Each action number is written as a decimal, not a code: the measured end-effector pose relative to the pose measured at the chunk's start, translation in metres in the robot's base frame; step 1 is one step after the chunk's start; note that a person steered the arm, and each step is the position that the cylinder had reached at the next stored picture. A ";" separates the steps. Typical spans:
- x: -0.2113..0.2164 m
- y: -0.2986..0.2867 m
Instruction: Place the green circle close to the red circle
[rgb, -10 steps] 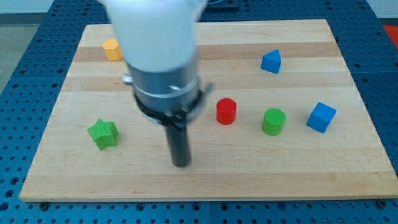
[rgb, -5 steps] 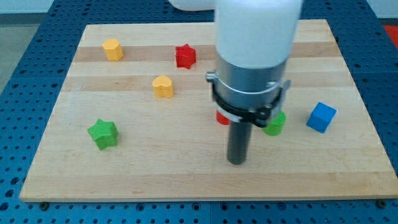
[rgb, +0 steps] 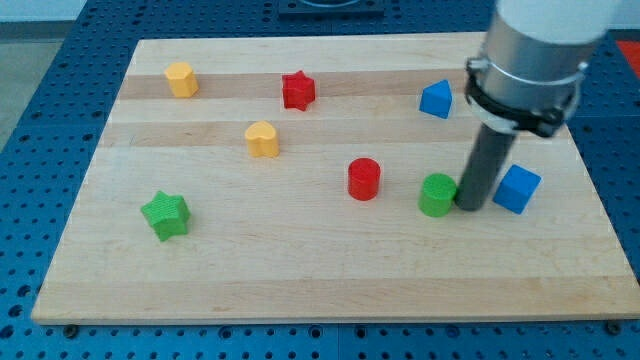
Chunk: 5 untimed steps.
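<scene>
The green circle stands on the wooden board, right of centre. The red circle stands a short way to its left, with a gap between them. My tip rests on the board right against the green circle's right side, between it and a blue cube.
A blue triangular block sits at the upper right. A red star, a yellow heart-like block and a yellow hexagon-like block lie at the upper left. A green star lies at the lower left.
My tip has swept from the board's lower middle to the right and now stands by the green circle's right side. The blocks have not visibly moved.
</scene>
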<state>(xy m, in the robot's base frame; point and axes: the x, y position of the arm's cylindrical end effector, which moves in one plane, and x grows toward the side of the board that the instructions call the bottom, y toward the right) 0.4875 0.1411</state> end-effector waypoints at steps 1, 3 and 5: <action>-0.021 -0.026; 0.010 -0.021; 0.073 -0.023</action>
